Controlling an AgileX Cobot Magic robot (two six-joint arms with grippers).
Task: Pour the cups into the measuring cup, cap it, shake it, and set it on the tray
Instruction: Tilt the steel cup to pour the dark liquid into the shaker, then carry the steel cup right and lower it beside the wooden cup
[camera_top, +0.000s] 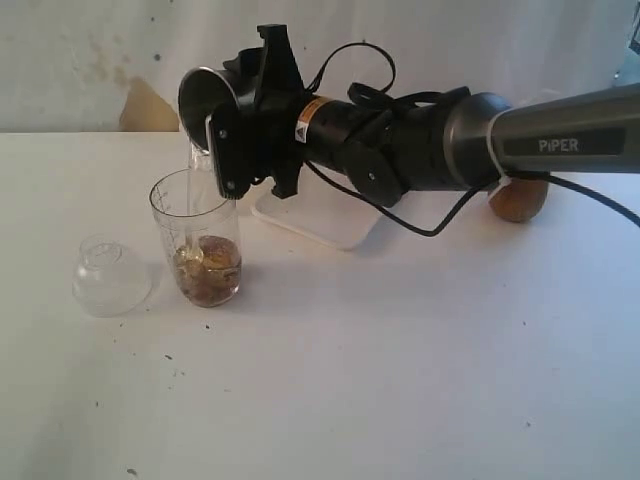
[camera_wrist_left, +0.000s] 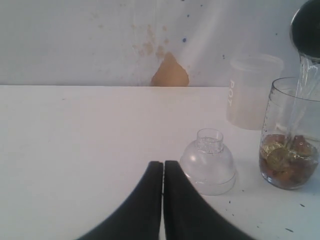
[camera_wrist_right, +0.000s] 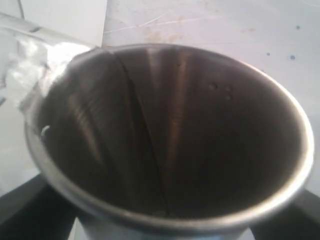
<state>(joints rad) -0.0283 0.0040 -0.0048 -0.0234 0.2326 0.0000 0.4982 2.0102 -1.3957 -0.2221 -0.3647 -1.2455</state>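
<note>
My right gripper (camera_top: 243, 108) reaches across to the left, shut on the steel tumbler (camera_top: 207, 93), which is tipped over on its side above the measuring cup (camera_top: 198, 240). A thin stream of water (camera_wrist_left: 303, 82) falls from its rim into that clear cup, which holds brown pieces in liquid at the bottom. The right wrist view looks into the tumbler's dark inside (camera_wrist_right: 170, 130). The clear dome cap (camera_top: 110, 275) sits on the table left of the measuring cup. My left gripper (camera_wrist_left: 163, 167) is shut and empty, held well above the table near the cap (camera_wrist_left: 207, 162).
The white tray (camera_top: 312, 222) lies behind the measuring cup, partly hidden by the right arm. The brown wooden cup (camera_top: 518, 201) shows behind the arm at the right. A frosted plastic cup (camera_wrist_left: 252, 92) stands just behind the measuring cup (camera_wrist_left: 289, 135).
</note>
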